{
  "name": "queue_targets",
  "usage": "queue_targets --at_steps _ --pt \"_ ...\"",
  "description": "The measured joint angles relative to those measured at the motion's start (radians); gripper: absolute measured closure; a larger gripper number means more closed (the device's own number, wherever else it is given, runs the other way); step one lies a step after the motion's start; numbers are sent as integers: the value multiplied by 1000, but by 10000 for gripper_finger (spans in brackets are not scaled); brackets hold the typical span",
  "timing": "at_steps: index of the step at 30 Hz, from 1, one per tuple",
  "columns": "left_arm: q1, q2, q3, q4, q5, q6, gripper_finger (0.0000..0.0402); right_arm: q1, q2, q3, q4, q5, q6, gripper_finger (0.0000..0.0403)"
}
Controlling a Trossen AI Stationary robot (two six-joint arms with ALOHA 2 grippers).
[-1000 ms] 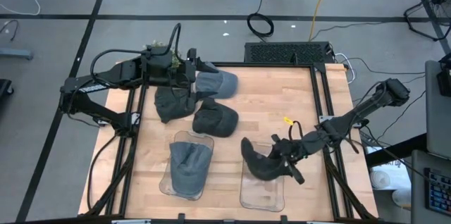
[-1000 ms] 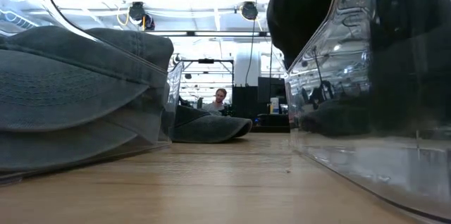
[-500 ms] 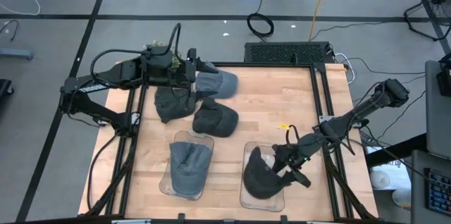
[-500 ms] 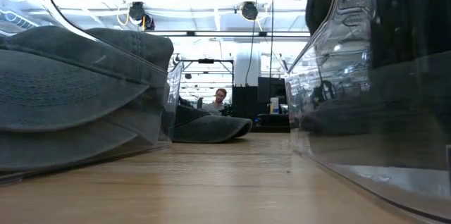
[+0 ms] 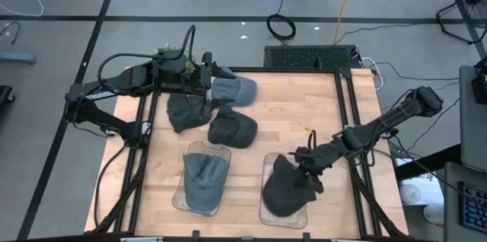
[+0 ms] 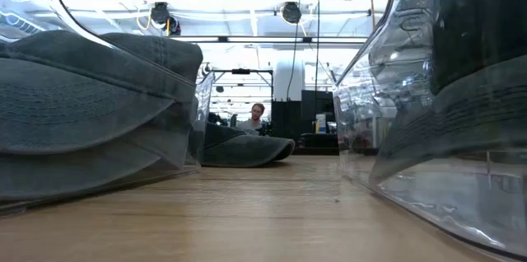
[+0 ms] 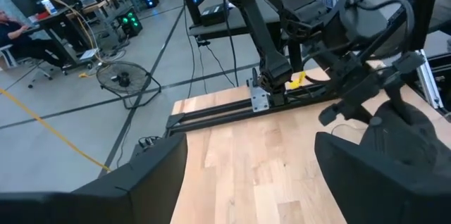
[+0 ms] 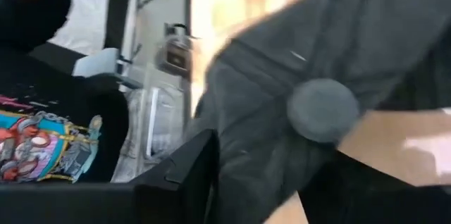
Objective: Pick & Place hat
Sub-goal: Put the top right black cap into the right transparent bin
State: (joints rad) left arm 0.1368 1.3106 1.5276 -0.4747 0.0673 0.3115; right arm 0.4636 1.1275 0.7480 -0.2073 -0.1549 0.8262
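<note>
Light wooden tabletop point(image 5: 297, 113), black-framed. Directly on it: two clear plastic trays, side by side at near edge — left tray point(image 5: 202, 179) and right tray point(image 5: 283, 193), each holding a grey cap. Three loose grey caps point(image 5: 232, 126) clustered at far left.

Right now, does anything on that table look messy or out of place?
Somewhat. Three hats lie heaped unevenly at the table's far left, and the dark hat in the right clear tray sits crumpled, spilling past its rim beside the right gripper.
</note>
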Motion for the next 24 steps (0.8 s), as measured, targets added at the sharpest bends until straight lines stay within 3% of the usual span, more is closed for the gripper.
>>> queue_targets --at_steps 6,11,14,19,24 --pt "0 0 0 0 0 1 95 -28 0 0 -21 24 -111 268" --pt "0 0 0 0 0 0 91 -35 0 0 34 -14 -273 355" --pt "0 0 0 0 0 0 85 -40 0 0 122 -95 -386 394" --pt "0 0 0 0 0 -1 75 -52 0 0 313 -260 -487 401" --pt "0 0 0 0 0 -3 76 -71 0 0 413 -436 -488 402"
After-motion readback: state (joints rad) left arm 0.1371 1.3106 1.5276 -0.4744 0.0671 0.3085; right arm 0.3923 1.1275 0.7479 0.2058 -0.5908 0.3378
